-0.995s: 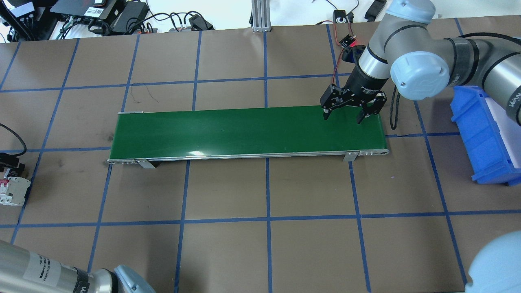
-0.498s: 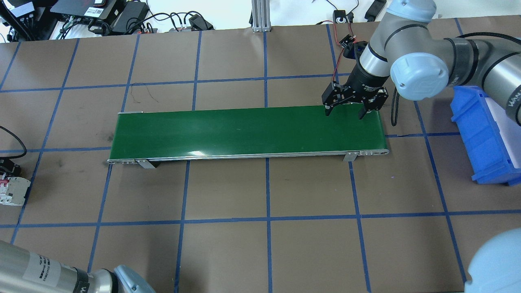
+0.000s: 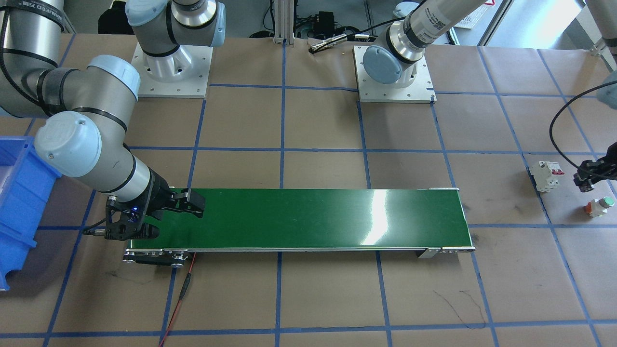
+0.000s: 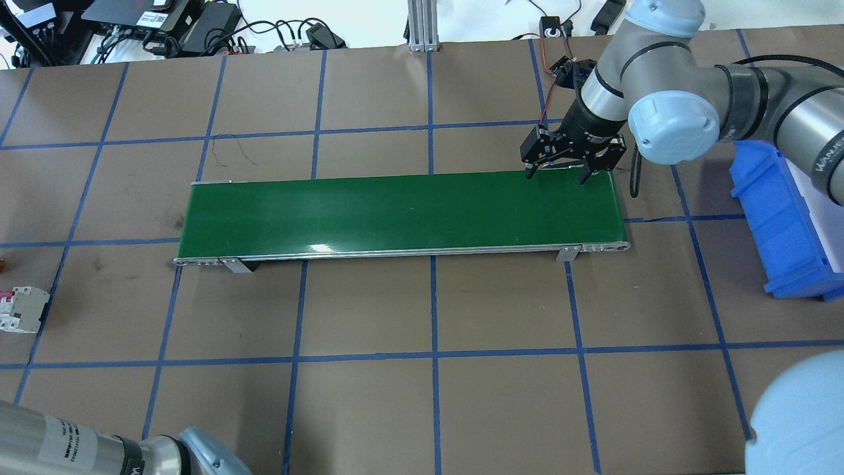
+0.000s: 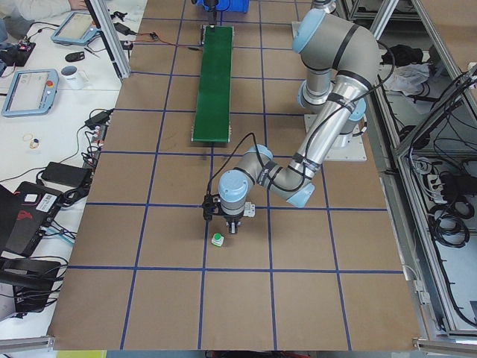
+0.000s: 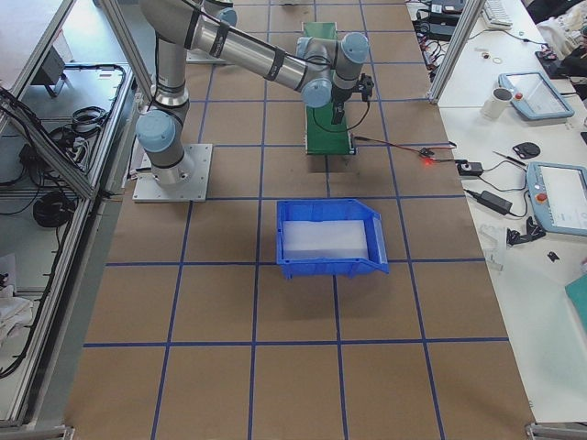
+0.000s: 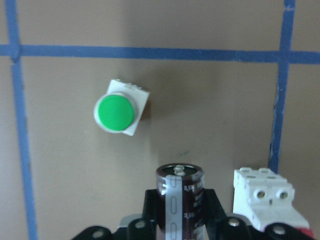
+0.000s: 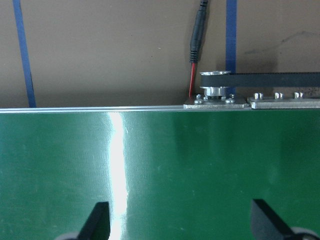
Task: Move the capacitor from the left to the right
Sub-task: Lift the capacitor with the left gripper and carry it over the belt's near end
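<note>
The capacitor (image 7: 179,200), a dark cylinder with a silvery end and a light stripe, sits between the jaws of my left gripper (image 7: 177,220) in the left wrist view. That gripper (image 3: 593,176) hovers at the table's left end, between the white breaker and the green button; it also shows in the exterior left view (image 5: 229,222). It is outside the overhead view. My right gripper (image 4: 557,175) is open and empty over the right end of the green conveyor belt (image 4: 395,211), near its far edge. Its fingers frame bare belt in the right wrist view (image 8: 180,222).
A white breaker with red switches (image 3: 547,176) and a green-capped push button (image 3: 600,206) lie beside the left gripper. They also show in the left wrist view, breaker (image 7: 265,200) and button (image 7: 116,112). A blue bin (image 4: 784,224) stands right of the belt.
My left gripper has left the overhead view's left edge, away from the breaker. My right gripper has shifted slightly toward the belt's far edge, still open.
</note>
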Controlling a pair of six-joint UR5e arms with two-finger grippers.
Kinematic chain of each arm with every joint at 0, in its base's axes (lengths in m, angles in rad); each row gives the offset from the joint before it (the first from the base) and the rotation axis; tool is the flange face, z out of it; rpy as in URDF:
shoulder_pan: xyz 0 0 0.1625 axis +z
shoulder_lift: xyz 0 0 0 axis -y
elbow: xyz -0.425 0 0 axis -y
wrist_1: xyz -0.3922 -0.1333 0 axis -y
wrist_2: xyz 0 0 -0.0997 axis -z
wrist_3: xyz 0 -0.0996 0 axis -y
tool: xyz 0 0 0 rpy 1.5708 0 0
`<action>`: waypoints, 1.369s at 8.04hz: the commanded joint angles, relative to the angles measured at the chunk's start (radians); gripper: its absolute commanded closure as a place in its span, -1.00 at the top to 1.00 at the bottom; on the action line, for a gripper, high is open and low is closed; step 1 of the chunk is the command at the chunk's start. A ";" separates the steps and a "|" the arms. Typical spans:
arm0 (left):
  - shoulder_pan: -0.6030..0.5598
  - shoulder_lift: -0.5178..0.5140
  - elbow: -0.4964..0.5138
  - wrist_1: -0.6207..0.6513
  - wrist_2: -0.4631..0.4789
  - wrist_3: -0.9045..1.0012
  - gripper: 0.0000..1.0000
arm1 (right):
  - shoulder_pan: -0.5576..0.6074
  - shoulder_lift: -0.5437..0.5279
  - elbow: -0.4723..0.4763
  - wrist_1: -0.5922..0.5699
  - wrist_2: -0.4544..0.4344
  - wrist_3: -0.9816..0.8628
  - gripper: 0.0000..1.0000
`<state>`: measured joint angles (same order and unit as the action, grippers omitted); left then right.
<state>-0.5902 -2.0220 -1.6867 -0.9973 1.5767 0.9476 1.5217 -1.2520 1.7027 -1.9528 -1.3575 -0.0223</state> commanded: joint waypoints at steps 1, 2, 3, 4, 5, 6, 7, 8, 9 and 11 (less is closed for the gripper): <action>0.035 0.106 0.125 -0.171 0.022 -0.010 -1.00 | 0.000 0.014 0.000 -0.020 0.011 0.002 1.00; 0.006 0.152 0.128 -0.208 0.016 -0.059 -1.00 | 0.000 0.014 0.000 -0.021 0.012 0.001 1.00; -0.082 0.185 0.127 -0.231 0.008 -0.135 -1.00 | 0.000 0.017 0.000 -0.021 0.011 -0.001 1.00; -0.205 0.239 0.125 -0.236 0.018 -0.198 -1.00 | 0.002 0.022 0.000 -0.020 0.011 0.001 1.00; -0.291 0.285 0.117 -0.279 0.014 -0.305 -1.00 | 0.000 0.020 0.000 -0.020 0.012 -0.001 1.00; -0.377 0.317 0.089 -0.373 -0.004 -0.432 -1.00 | 0.000 0.022 0.000 -0.020 0.011 -0.001 1.00; -0.475 0.354 0.052 -0.376 -0.017 -0.535 -1.00 | 0.000 0.022 0.000 -0.020 0.011 -0.001 1.00; -0.561 0.361 0.030 -0.374 -0.018 -0.626 -1.00 | 0.000 0.022 0.000 -0.020 0.011 -0.001 1.00; -0.636 0.358 0.018 -0.374 -0.015 -0.729 -1.00 | 0.002 0.022 0.000 -0.020 0.011 -0.001 1.00; -0.775 0.344 -0.004 -0.371 -0.017 -0.819 -1.00 | 0.000 0.022 0.000 -0.021 0.011 -0.002 1.00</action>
<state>-1.2428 -1.6689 -1.6667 -1.3693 1.5622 0.1993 1.5221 -1.2303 1.7027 -1.9728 -1.3468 -0.0237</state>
